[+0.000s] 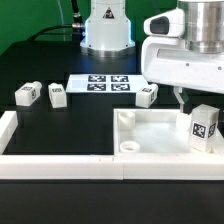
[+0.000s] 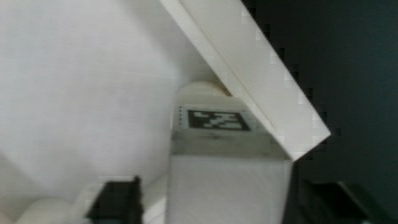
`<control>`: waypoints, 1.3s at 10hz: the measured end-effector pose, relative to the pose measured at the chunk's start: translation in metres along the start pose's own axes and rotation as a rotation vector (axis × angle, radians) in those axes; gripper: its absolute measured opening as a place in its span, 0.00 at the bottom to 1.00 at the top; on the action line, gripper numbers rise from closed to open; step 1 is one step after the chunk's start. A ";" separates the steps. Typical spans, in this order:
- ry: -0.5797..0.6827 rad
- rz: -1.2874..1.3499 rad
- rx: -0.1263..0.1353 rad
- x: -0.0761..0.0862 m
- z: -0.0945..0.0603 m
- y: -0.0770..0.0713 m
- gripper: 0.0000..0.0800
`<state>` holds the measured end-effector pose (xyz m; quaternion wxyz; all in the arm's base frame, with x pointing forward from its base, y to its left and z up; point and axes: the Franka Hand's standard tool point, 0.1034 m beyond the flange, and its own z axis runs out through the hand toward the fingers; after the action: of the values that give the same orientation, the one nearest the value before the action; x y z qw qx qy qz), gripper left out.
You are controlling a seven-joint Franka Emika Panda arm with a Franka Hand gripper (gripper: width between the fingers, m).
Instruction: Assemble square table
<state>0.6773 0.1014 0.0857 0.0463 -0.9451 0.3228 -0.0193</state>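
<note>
So, one leg in and three to go, by the look of it. The square top [image 1: 150, 135] sits rim-up at the near edge of the black tabletop [image 1: 60, 125], toward the exterior view's right. One upright leg [image 1: 203, 125] stands inside it, tight against the rim in the wrist view. The gripper [image 1: 183, 100] is over that leg with its fingers [image 2: 118, 200] spread either side and a sliver of gap showing, so I'd call it let go, holding nothing. Can't tell if the leg is fully seated.

The rest lie loose on the tabletop. A second leg [image 1: 147, 96] is just beyond the top's far rim, beside the marker board [image 1: 100, 82]. A third leg [image 1: 57, 95] and a fourth leg [image 1: 27, 94] lie side by side nearer the exterior view's left edge. My guess is it's roughly a quarter done.
</note>
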 end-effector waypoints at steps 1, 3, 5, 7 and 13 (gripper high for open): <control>0.000 -0.051 -0.002 -0.001 0.000 -0.001 0.68; -0.001 -0.287 -0.001 -0.003 0.000 -0.002 0.80; -0.005 -0.473 -0.002 -0.004 0.001 -0.004 0.81; -0.009 -0.679 -0.003 -0.003 -0.001 -0.004 0.81; -0.009 -1.174 -0.025 -0.003 0.000 -0.003 0.81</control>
<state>0.6765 0.1060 0.0860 0.0181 -0.9663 -0.2545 -0.0340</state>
